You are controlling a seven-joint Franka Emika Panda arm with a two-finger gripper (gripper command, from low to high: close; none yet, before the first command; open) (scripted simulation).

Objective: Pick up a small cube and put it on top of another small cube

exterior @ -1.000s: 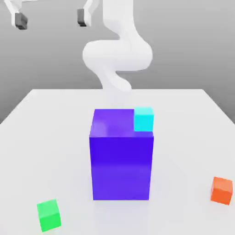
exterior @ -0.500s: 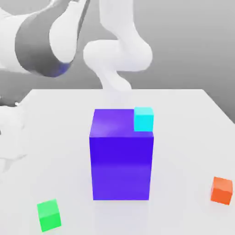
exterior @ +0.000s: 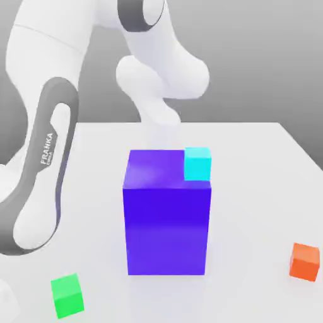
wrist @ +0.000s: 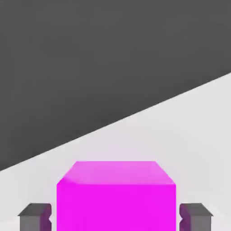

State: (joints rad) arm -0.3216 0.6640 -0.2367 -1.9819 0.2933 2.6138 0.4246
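Note:
In the hand view a magenta cube (wrist: 115, 198) sits on the white table between my two dark fingertips (wrist: 35, 217). My gripper (wrist: 116, 217) is open, with one fingertip on each side of this cube and a thin gap at both. The exterior view shows a small cyan cube (exterior: 197, 163) on the top corner of a tall blue block (exterior: 166, 221). A green cube (exterior: 67, 295) lies on the table at the front of the exterior view's left. An orange cube (exterior: 305, 261) lies at the front right.
The white arm (exterior: 44, 158) reaches down along the exterior view's left and passes out of the picture near the table's (exterior: 252, 158) front left corner. The tall blue block stands in the table's middle.
The arm has swung from high at the back down along the exterior view's left side. The open fingers that hung at the top have left that view. No cube moved.

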